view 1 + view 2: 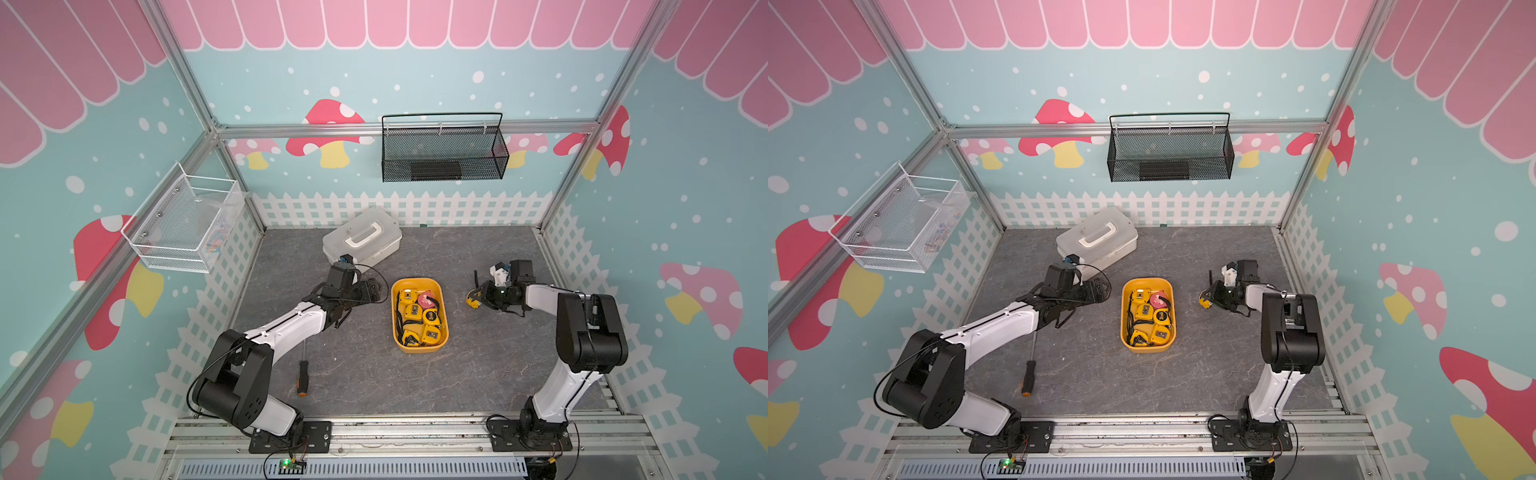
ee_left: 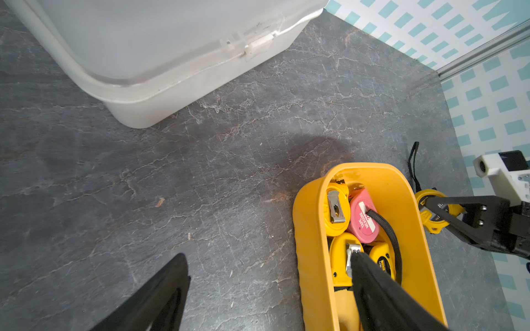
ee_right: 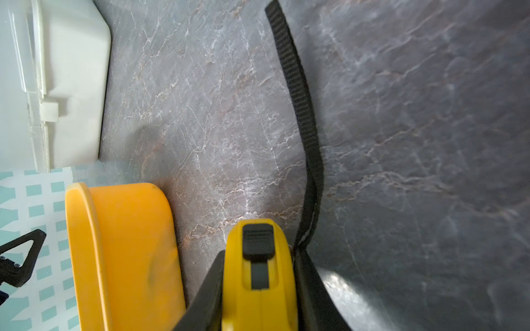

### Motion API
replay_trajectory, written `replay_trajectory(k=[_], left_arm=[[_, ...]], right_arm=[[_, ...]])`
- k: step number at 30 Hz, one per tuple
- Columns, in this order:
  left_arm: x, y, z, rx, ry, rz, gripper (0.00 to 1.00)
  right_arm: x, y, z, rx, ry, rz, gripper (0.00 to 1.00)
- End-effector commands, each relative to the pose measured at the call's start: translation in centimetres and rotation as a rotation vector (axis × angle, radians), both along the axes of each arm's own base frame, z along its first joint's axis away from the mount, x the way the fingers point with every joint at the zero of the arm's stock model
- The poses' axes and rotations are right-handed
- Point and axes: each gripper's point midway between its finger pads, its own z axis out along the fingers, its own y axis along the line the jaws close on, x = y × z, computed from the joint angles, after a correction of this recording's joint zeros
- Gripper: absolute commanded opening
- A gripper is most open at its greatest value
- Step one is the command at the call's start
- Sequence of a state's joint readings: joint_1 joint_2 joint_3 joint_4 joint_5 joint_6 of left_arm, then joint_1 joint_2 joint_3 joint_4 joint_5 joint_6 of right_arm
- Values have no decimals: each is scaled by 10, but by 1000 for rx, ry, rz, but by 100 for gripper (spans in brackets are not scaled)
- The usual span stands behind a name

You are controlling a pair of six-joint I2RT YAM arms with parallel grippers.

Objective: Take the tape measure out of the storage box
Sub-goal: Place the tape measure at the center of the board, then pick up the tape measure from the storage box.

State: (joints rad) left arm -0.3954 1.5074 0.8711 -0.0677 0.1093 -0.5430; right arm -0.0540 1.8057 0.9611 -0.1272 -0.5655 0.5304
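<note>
Across both top views, we spot yellow-orange shallow plastic storage box (image 1: 420, 349) mid-table, more tape measures (image 1: 415, 311) inside. Right gripper (image 1: 476, 296) clamped on yellow tape measure (image 1: 471, 301), outside box, just beside it. Left wrist view: left gripper (image 2: 268, 255) spread wide, holding nothing, near box. Right wrist view: black strap (image 3: 302, 100) sticks out from tape measure against grey marbled table (image 3: 430, 143).

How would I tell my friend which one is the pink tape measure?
Find the grey table, where the yellow storage box sits in the middle. Look inside at its far end, the end nearer the white lidded case. The pink tape measure lies there, the only pink one among yellow tape measures.
</note>
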Motion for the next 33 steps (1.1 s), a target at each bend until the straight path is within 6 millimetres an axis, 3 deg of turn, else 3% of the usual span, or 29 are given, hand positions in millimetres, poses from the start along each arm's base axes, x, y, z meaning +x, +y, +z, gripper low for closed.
replay_trajectory(k=[1, 8, 16, 29, 33], left_arm=[[2, -6, 4, -7, 1, -14, 89], [2, -8, 2, 0, 15, -31, 90], [9, -14, 7, 10, 17, -49, 90], [2, -78, 11, 187, 19, -257, 89], [-2, -89, 6, 264, 36, -300, 89]], right_arm=[[-9, -6, -7, -26, 34, -3, 33], [-15, -16, 2, -103, 24, -2, 49], [-21, -22, 9, -159, 23, 7, 56], [-28, -43, 55, -325, -19, 32, 74], [-29, -31, 73, -328, -67, 75, 75]])
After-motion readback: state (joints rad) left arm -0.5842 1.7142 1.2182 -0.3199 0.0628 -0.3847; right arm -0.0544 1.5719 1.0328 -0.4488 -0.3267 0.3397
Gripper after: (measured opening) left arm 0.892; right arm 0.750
